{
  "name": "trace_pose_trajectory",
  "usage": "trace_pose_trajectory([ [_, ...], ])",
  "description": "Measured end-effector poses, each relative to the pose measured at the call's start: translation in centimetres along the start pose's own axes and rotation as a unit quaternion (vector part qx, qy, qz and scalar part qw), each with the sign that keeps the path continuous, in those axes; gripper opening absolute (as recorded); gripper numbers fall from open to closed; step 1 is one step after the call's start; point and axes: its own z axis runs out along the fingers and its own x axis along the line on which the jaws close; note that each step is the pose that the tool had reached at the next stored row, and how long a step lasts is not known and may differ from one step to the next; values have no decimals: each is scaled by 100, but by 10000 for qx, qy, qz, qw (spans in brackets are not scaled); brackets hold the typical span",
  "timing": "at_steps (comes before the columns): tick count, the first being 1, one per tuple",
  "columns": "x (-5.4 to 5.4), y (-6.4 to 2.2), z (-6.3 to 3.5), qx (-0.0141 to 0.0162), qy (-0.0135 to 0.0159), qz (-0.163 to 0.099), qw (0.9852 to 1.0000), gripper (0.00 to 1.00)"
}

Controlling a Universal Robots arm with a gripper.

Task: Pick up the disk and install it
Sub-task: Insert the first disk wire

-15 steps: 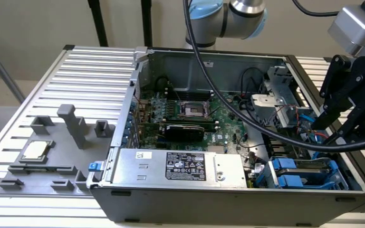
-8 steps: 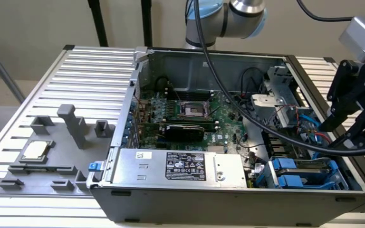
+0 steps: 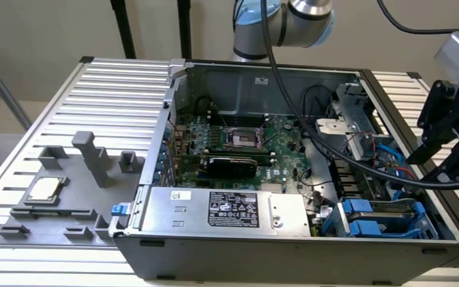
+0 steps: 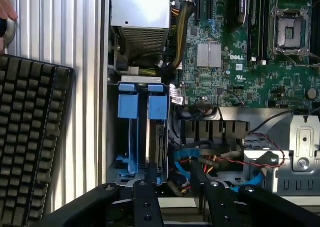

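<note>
My gripper (image 3: 446, 164) hangs open and empty over the corner bay, where the disk (image 4: 155, 144) stands on edge between blue rails (image 4: 129, 107). I judge this the pick-up approach; grasping calls for fingers (image 4: 145, 202) squared to it.

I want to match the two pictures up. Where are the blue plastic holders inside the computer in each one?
Exterior view: the blue holders sit in the case's corner at the exterior view's lower right, next to the silver power box.
Wrist view: the blue holders show as two tabs side by side, right beside the power box's vented end.
Shared landmark: the silver power box, next to the holders in both views.
</note>
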Motion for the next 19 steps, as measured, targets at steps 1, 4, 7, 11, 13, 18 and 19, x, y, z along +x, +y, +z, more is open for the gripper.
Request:
trace_pose_trajectory([
  [1, -18, -13, 20, 0, 6, 0, 10000, 41],
  [4, -62, -30, 72, 0, 43, 2, 10000, 41],
  [7, -100, -37, 118, 0, 104, 4, 9999, 41],
  [11, -137, -45, 178, 0, 191, 7, 9998, 32],
  [13, -142, -49, 212, 0, 222, 8, 9998, 25],
  [18, -156, -55, 297, 0, 296, 9, 9996, 25],
  [19, -163, -56, 315, 0, 305, 9, 9995, 25],
])
